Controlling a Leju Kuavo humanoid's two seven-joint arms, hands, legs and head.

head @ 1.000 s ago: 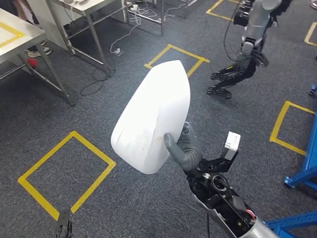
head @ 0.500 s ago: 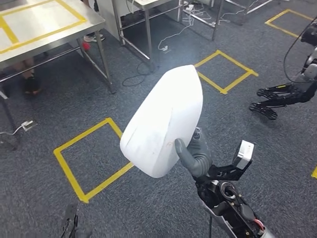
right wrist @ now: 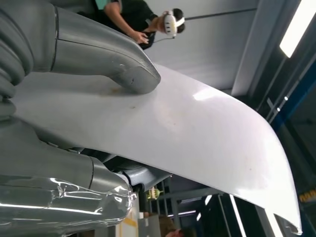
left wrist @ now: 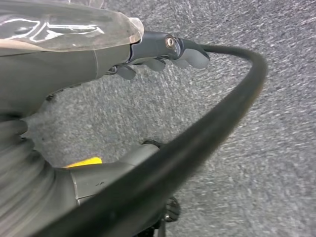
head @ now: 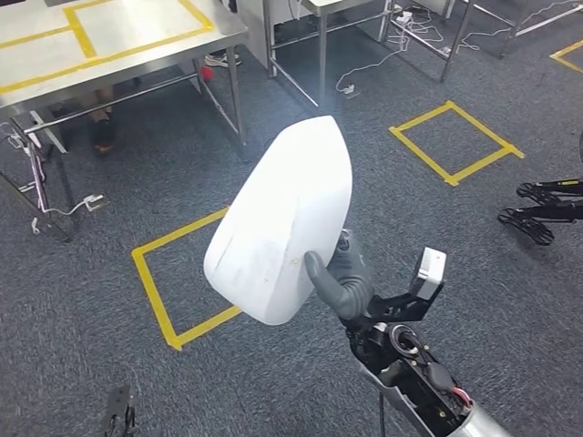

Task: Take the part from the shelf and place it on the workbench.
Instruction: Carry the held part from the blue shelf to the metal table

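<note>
Gripped thumb-over-top by the right hand (head: 343, 278), the white part (head: 281, 218) was carried high above the carpet toward the workbench (head: 110, 45), presumably for clearance.

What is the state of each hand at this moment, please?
Left hand: holds nothing; whether its fingers are spread or curled cannot be told.
Right hand: holding the white part, thumb pressed on its face.

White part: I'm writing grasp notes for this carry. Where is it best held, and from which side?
Judging by this carry: the white part at its narrower lower edge, from the robot's side. The shell is broad and smoothly curved; the right robot hand clamps that thin rim, thumb on the outer face.
</note>
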